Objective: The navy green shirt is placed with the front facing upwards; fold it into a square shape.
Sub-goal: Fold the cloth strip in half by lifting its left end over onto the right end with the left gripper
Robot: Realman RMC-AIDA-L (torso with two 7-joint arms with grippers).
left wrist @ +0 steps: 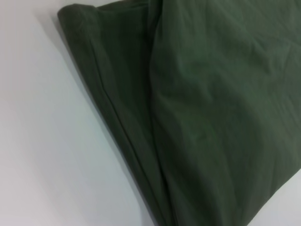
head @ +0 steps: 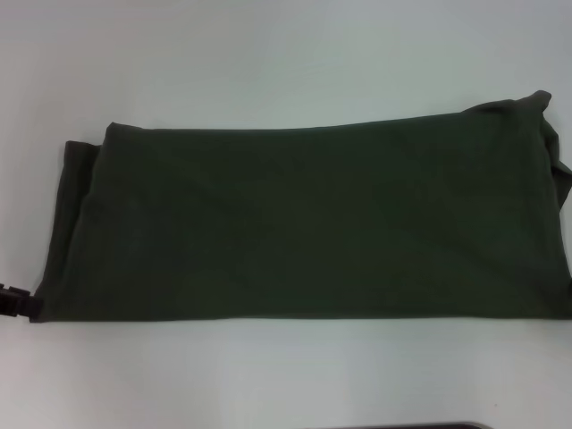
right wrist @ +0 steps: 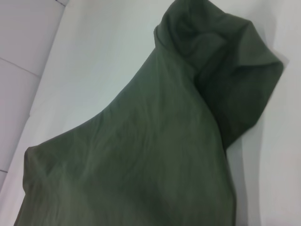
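Observation:
The navy green shirt (head: 304,223) lies on the white table as a long, flat band running left to right, with no lettering showing. Its left end shows stacked layers with an under layer sticking out (left wrist: 117,108). Its right end is bunched and rumpled at the far corner (right wrist: 225,61). A small black part of my left gripper (head: 18,299) shows at the picture's left edge, right against the shirt's near left corner. A sliver of my right gripper shows at the head view's right edge.
White table (head: 286,63) surrounds the shirt, with bare surface behind it and in front of it (head: 268,375). A dark edge (head: 420,425) shows at the bottom of the head view. The shirt's right end runs to the picture's edge.

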